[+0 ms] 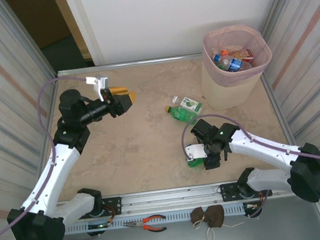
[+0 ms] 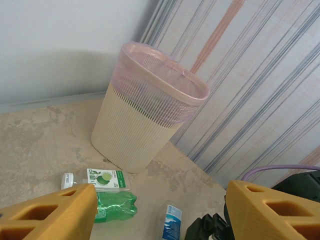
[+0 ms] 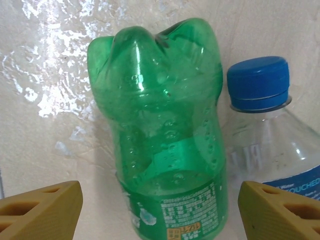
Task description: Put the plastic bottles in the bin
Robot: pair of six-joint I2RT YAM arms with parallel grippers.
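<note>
The right hand (image 3: 160,220) is hanging over a green bottle (image 3: 165,145) that is lying on the pale surface (image 3: 45,75) at the near right. Its yellow fingers (image 3: 40,210) are standing wide on either side of the bottle's labelled middle without touching it. By the look of it, the hand is lining up to close across the body, where the ribbed plastic is offering the broadest grip.

A clear bottle (image 3: 272,145) with a blue cap is lying just beside the green one, on its right. It is close enough that the finger on that side risks nudging it on the way down (the gap between the two looks slim).

Farther off, toward the middle of the surface, a second green bottle (image 1: 185,111) and a clear one with a white cap and a lime label are lying on their sides, well apart from the right hand.

The bin (image 1: 235,60) is standing in the far right corner, and several bottles (image 1: 228,63) are already lying inside it. The job therefore appears to be well along, with four bottles in sight outside the bin.

The left hand (image 1: 121,101) is hovering raised at the far left, its fingers apart and holding nothing. It is pointing across toward the bin, seemingly parked out of the right arm's likely path.
</note>
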